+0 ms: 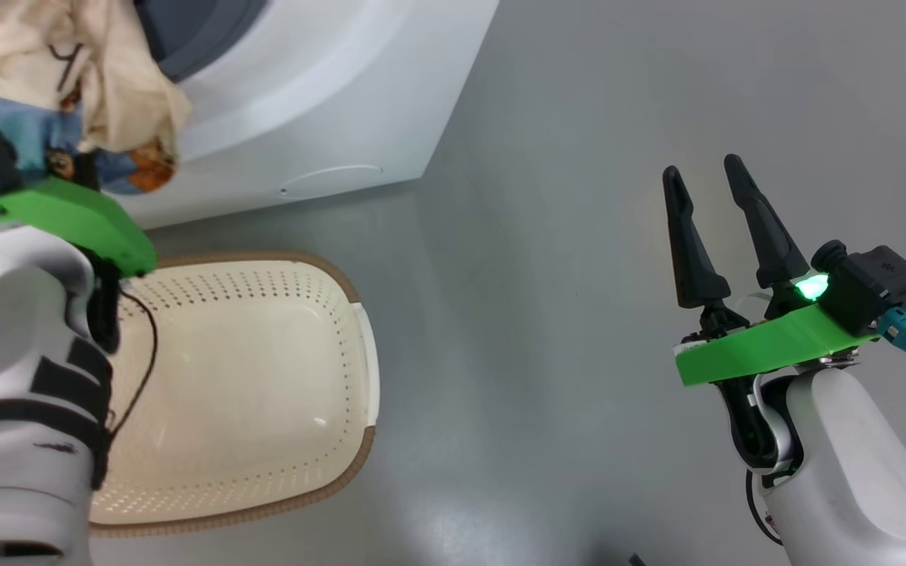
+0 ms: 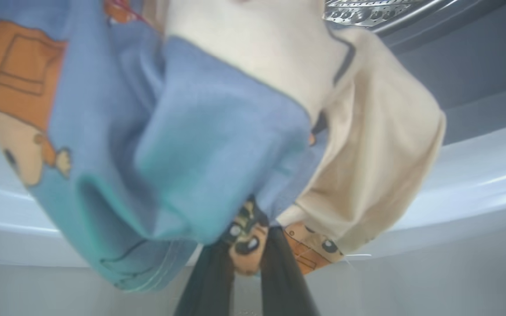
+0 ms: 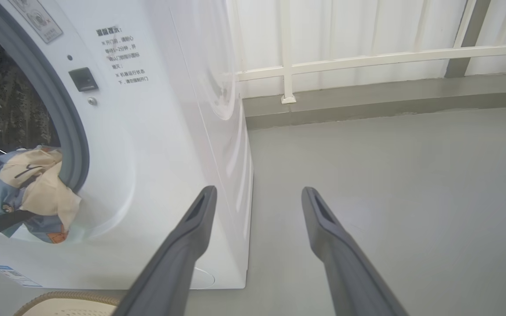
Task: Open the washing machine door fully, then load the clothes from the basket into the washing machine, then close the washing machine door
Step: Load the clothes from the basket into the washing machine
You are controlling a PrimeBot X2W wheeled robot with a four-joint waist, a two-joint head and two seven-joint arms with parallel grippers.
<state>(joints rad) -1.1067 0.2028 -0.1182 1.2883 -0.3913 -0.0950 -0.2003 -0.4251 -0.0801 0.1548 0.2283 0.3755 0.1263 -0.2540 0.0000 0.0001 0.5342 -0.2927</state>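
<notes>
The clothes [image 2: 218, 131] are bunched at the lip of the drum [image 3: 7, 101], draped over the gasket [image 3: 66, 131] and half outside the machine [image 3: 169, 131]. A fold of bear print is pinched between the closed-in fingers of the left gripper [image 2: 247, 245], presumably so the bundle can be pushed deeper before release. The basket [image 1: 264, 377] is set on the floor [image 1: 579, 236] just before the machine, for easy reach; its bare bottom is shown, so loading is judged nearly done. The right gripper [image 1: 702, 167] is held spread and unladen, well apart, likely to be kept clear.
</notes>
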